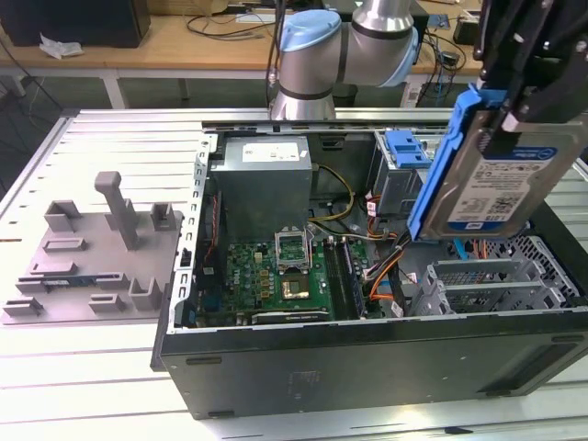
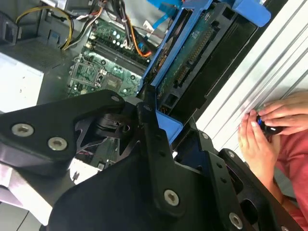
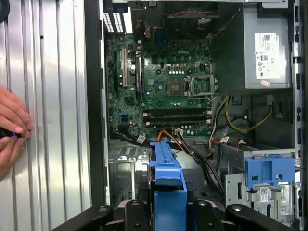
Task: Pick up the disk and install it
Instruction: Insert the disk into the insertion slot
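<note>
The disk (image 1: 501,179), a silver drive with a white-and-blue label in a blue plastic bracket (image 1: 446,156), hangs tilted on edge above the open computer case (image 1: 367,367), toward the exterior view's right. My black gripper (image 1: 516,110) holds its upper end. In the second wrist view the disk's (image 2: 192,62) green circuit-board underside shows beyond my gripper (image 2: 161,132). In the first wrist view the disk's blue bracket edge (image 3: 166,178) stands between my fingers (image 3: 208,211), over the case's metal drive bay area.
Inside the case lie the motherboard (image 1: 285,276), a grey power supply (image 1: 266,175), cables, a blue latch on a grey cage (image 1: 404,152) and a perforated metal bay (image 1: 496,285). A grey fixture with posts (image 1: 101,248) sits beside the case. A person's hands (image 2: 269,122) rest on the slatted table.
</note>
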You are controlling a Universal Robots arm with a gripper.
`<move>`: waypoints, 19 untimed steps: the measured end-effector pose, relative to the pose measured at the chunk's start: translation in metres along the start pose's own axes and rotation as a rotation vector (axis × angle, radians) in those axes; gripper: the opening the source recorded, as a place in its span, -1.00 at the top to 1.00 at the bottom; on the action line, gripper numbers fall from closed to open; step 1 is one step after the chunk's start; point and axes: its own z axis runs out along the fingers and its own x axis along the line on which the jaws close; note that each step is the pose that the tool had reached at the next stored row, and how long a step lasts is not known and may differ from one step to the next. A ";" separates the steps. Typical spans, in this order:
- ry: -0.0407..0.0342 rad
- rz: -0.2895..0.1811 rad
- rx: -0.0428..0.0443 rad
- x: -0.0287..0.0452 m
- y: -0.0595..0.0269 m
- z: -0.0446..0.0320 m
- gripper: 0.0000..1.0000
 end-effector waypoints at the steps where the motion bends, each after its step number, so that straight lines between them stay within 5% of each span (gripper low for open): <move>1: 0.0000 0.000 0.0000 0.0002 -0.0025 0.0002 0.27; 7: 0.0015 0.000 0.0001 0.0027 -0.0200 0.0023 0.27; 19: 0.0020 0.000 0.0000 0.0050 -0.0247 0.0030 0.27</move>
